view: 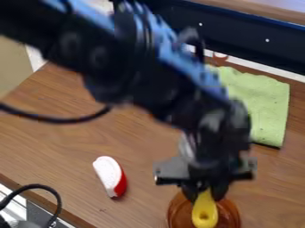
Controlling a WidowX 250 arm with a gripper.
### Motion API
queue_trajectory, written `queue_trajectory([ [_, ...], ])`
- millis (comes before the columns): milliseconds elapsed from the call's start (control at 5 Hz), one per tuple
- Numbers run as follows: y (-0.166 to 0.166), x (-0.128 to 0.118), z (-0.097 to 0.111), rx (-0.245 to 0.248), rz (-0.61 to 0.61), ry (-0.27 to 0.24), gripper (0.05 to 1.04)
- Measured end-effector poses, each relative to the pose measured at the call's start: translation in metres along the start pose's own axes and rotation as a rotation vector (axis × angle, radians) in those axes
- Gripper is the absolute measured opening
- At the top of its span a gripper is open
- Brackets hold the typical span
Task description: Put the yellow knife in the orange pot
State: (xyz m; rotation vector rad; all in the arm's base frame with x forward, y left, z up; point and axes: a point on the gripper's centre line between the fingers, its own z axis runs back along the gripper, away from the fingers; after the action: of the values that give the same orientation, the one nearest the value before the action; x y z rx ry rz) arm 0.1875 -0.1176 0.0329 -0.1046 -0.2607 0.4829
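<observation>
- Tabletop: its edge slants across the lower left; wood shows between the red-and-white wedge and the orange pot.
- Arm: angles down from upper left, jaws low over the pot, pinched on the yellow knife.

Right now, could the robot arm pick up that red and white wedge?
Probably not: its hand seems busy gripping the yellow knife over the orange pot. With an empty hand it likely could, as nothing stands between it and the wedge.
</observation>
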Motion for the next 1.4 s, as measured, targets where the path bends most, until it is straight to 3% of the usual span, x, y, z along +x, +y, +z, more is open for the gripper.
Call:
queue_trajectory([
  [400, -0.003, -0.024, -0.009, -0.032, -0.109, -0.023, 0.311],
  [600, -0.002, -0.028, -0.009, -0.051, -0.133, -0.015, 0.311],
  [800, 0.001, -0.029, -0.009, -0.046, -0.158, 0.032, 0.375],
  [1000, 0.001, -0.025, -0.009, -0.056, -0.166, 0.072, 0.667],
  [1200, 0.003, -0.019, -0.009, -0.040, -0.154, 0.064, 0.947],
  [1400, 0.001, -0.012, -0.003, -0.055, -0.126, 0.058, 1.005],
])
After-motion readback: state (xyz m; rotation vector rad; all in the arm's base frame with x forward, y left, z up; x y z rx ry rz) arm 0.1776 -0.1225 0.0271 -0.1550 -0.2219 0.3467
